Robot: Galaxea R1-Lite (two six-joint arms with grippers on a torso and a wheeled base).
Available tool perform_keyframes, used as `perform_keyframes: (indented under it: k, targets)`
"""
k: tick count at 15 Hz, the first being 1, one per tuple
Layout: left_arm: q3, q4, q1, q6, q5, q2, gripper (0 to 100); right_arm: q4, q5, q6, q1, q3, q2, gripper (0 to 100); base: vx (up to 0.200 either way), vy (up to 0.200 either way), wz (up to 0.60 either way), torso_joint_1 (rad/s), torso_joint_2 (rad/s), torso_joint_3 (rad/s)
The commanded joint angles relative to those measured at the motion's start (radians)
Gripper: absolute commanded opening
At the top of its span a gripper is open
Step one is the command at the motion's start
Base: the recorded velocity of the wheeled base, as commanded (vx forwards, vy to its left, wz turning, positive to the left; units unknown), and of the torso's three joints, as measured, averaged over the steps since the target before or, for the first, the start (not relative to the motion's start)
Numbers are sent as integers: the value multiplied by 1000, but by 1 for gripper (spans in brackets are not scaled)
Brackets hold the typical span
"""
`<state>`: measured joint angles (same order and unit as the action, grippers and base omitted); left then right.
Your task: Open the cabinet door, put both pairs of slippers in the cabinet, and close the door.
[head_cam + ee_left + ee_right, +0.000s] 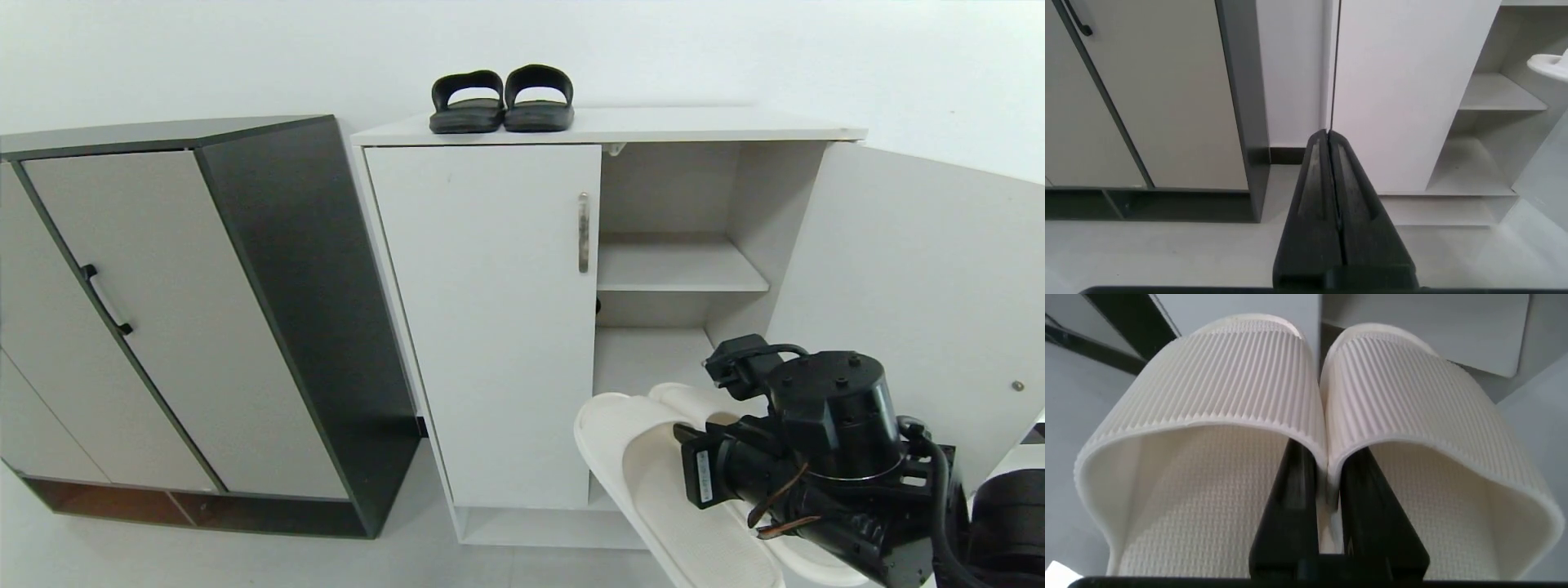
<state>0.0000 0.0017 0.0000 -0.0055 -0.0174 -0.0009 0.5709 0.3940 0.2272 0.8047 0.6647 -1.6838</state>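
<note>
White wall (816, 49), pale floor (245, 563). Right gripper (1328, 483): clenched on the adjoining inner strap edges of the white slippers (653, 465), lower right of the head view, before the open right bay of the cabinet (490, 327). Left gripper (1328, 140): fingers pressed together, nothing held. Door (922, 278): swung open, right. Black slippers (502, 100): on the cabinet top, upper centre. Dark cabinet (310, 269): left, shut.

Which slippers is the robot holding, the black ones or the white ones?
The white pair, pinched in the right gripper in front of the open cabinet. The black pair sits on top of the cabinet, with no gripper near it.
</note>
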Motion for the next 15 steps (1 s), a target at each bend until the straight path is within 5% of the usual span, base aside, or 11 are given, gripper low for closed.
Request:
perform_keyframes:
  k: [1, 4, 9, 15]
  targets:
    - [0, 0, 0, -1, -1, 2, 0, 1, 43, 14, 31, 26, -40, 0, 0, -200, 0, -7, 2, 7]
    - [0, 0, 0, -1, -1, 2, 0, -2, 118, 60, 82, 76, -109, 0, 0, -200, 0, 2, 4, 4]
    - [0, 0, 0, -1, -1, 2, 0, 0, 319, 170, 80, 207, -329, 0, 0, 0, 0, 0, 0, 0]
    - [0, 0, 0, 1, 1, 2, 0, 11, 322, 172, 64, 280, -439, 0, 0, 0, 0, 0, 0, 0]
